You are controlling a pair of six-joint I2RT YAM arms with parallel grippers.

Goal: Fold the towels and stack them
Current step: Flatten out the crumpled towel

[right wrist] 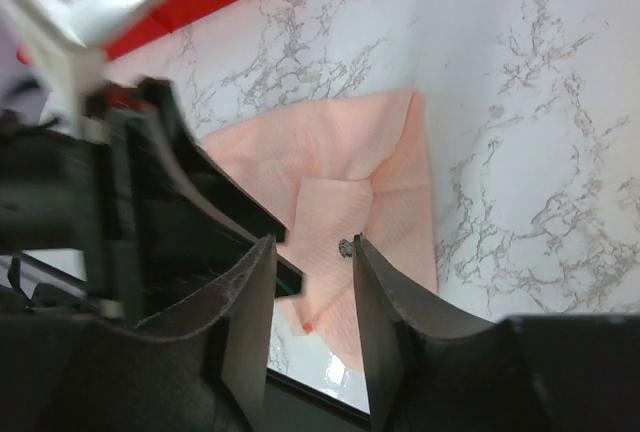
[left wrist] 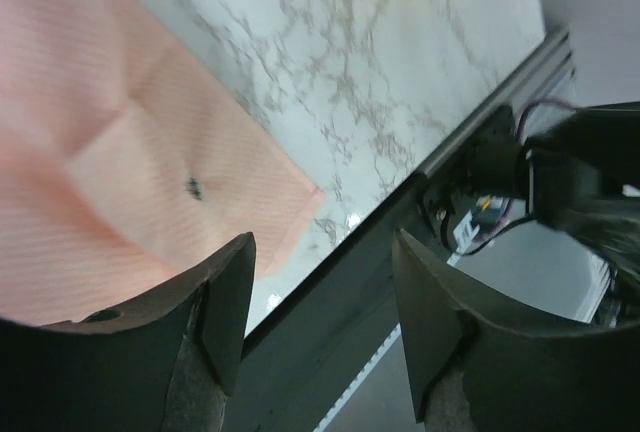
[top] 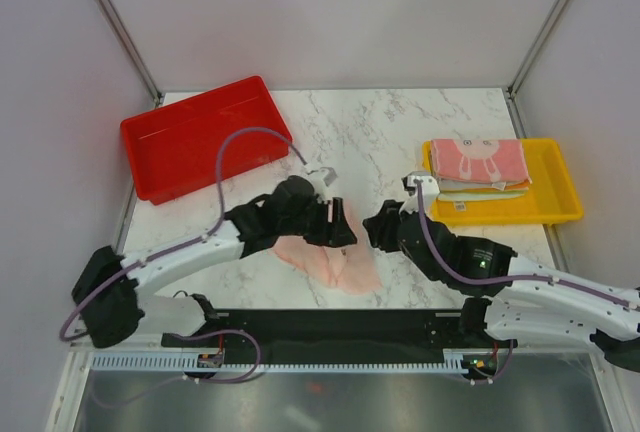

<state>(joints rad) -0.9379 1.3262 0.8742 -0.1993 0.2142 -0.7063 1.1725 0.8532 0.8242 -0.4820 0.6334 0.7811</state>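
Plain peach towel point(top: 330, 252) lies rumpled and partly folded on the marble table point(top: 400, 122), between my 2 arms. It looks thin, soft and limp, so I'd pinch a free corner. Left claw point(left wrist: 320, 252) gapes empty; right claw point(right wrist: 313, 250) hangs part-open, empty, above it

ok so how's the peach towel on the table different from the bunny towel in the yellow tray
The peach towel is plain; the bunny towel carries a white bunny print. The peach towel lies alone, loosely half-folded, on the table; the bunny towel sits neatly folded atop other towels in the yellow tray. Both are pinkish cloths.
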